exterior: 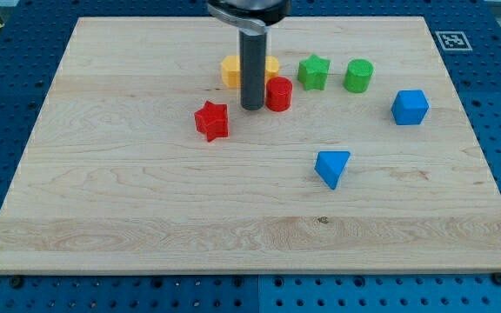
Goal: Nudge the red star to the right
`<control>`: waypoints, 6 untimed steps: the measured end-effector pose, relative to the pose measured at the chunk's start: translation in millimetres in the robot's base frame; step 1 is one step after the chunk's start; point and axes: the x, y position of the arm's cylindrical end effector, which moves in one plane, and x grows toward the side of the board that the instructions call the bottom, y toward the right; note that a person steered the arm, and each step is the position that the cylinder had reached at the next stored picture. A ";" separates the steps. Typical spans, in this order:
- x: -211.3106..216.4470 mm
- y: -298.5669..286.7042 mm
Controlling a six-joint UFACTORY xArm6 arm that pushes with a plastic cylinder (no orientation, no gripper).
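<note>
The red star [212,120] lies on the wooden board [129,191], left of the view's centre. My tip [252,107] stands just up and to the right of the star, a small gap apart from it. A red cylinder [278,93] sits right beside the tip on its right, close to touching. A yellow block [233,69] lies behind the rod, partly hidden by it.
A green star [314,72] and a green cylinder [358,76] sit toward the view's top right. A blue cube [410,107] lies at the right. A blue triangular block [332,167] lies right of centre, lower down.
</note>
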 end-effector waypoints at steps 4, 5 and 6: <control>47.1 -111.2; 44.2 -102.2; 52.4 -86.0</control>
